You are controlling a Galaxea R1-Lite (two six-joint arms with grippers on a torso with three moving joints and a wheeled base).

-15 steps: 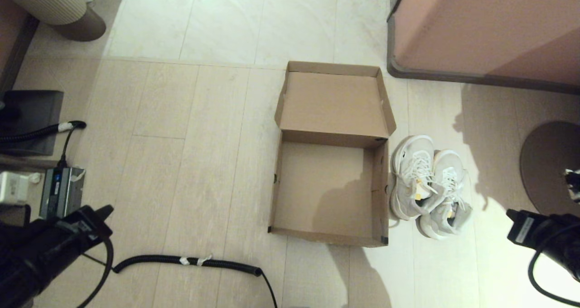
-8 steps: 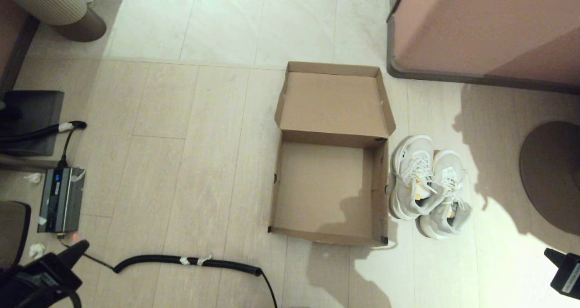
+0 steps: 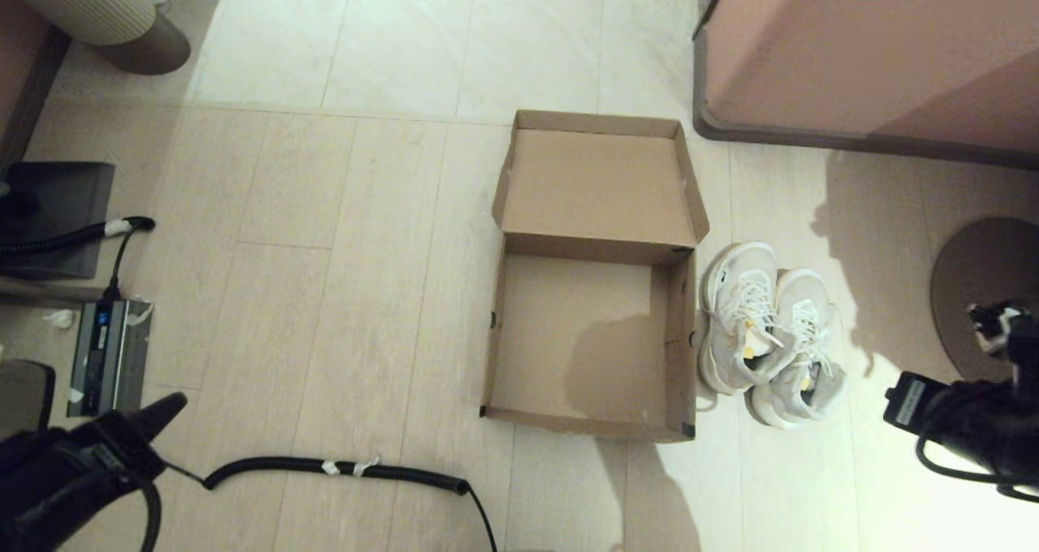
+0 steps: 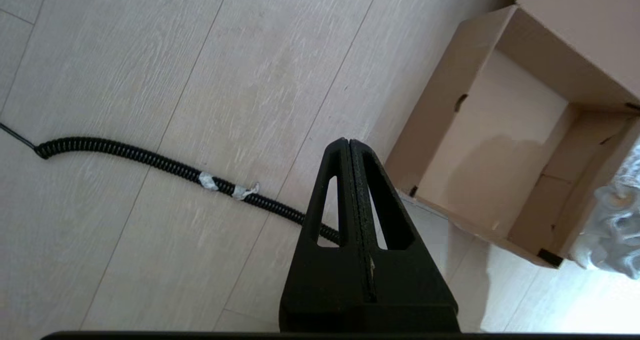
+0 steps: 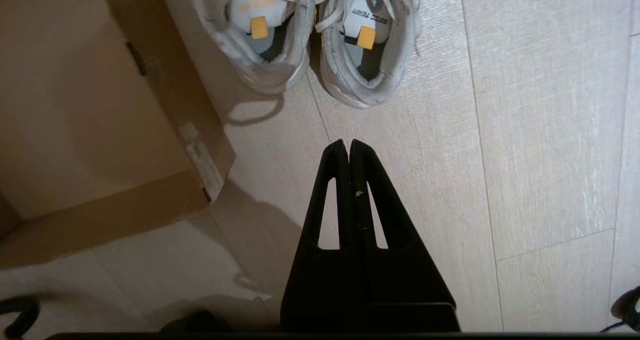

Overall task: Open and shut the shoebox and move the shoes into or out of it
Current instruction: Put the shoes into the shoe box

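At the head view's lower right, the right gripper (image 5: 348,145), fingers pressed together and empty, has swung back in toward the white mesh sneakers (image 3: 767,333) beside the open, empty brown cardboard shoebox (image 3: 497,325); the left gripper (image 4: 348,144), clenched too, has risen again at lower left. Loading looks imminent.

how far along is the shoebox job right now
Done: the shoebox is open, lid folded back, and holds nothing. In hand: nothing; the right claw is shut and hangs above bare floor just short of the shoes' heels, and the left claw is shut, off to the box's left. Left: the shoes stand beside the box's right wall, so loading and closing remain.
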